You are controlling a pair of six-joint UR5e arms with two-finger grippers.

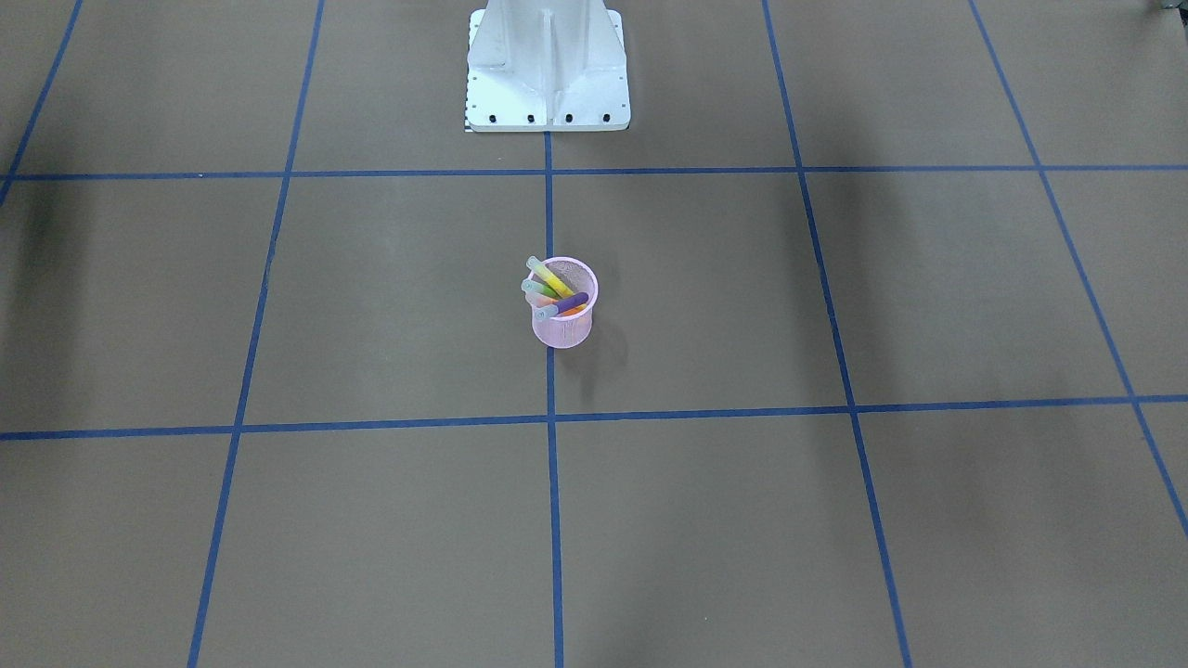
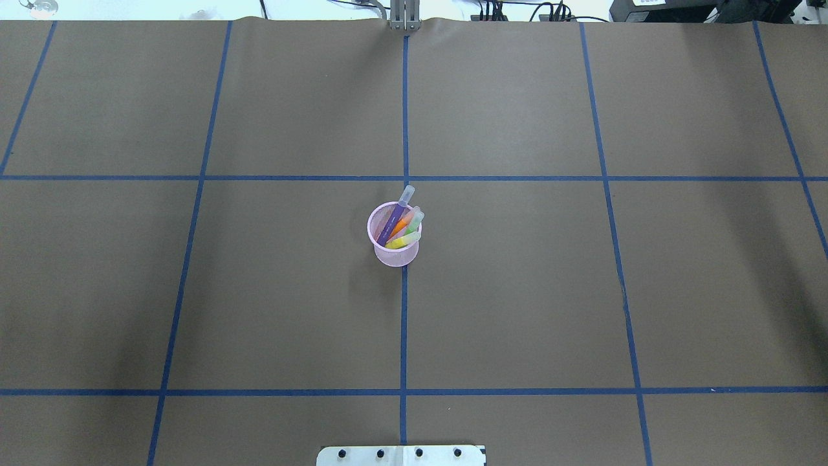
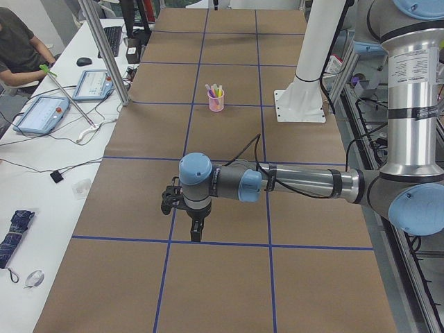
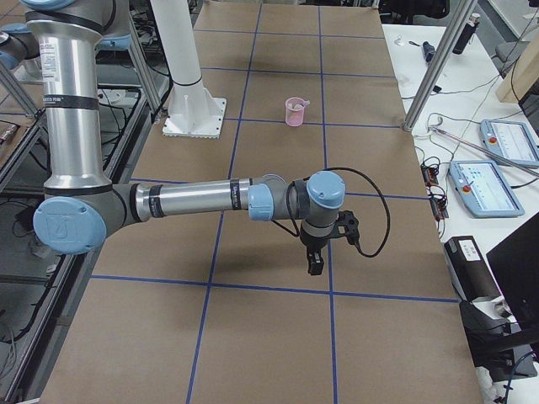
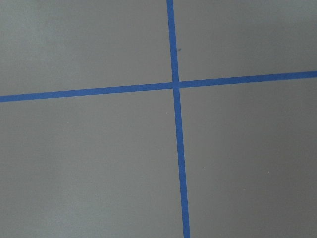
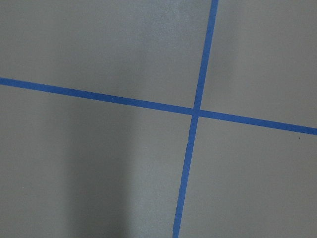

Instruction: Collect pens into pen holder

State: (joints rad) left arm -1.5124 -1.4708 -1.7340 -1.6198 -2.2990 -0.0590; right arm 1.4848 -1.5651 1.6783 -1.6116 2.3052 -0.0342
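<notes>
The pale pink mesh pen holder (image 1: 564,327) (image 2: 396,252) stands upright at the table's middle, on a blue tape line. Inside it lean the pens: a purple one (image 2: 391,224), an orange one (image 2: 400,224), a green one (image 2: 414,222) and a yellow one (image 2: 405,241), caps poking over the rim. No pen lies on the table. My left gripper (image 3: 197,232) hangs far from the cup (image 3: 216,103), toward the table's left end, fingers pointing down. My right gripper (image 4: 314,268) hangs the same way toward the right end. Whether either is open or shut I cannot tell.
The white robot pedestal (image 1: 548,70) stands behind the cup. Blue tape lines grid the brown table (image 2: 517,291). Both wrist views show only bare table with crossing tape. Side benches carry teach pendants (image 3: 41,111) (image 4: 480,187) and cables; a person (image 3: 17,45) sits at the left bench.
</notes>
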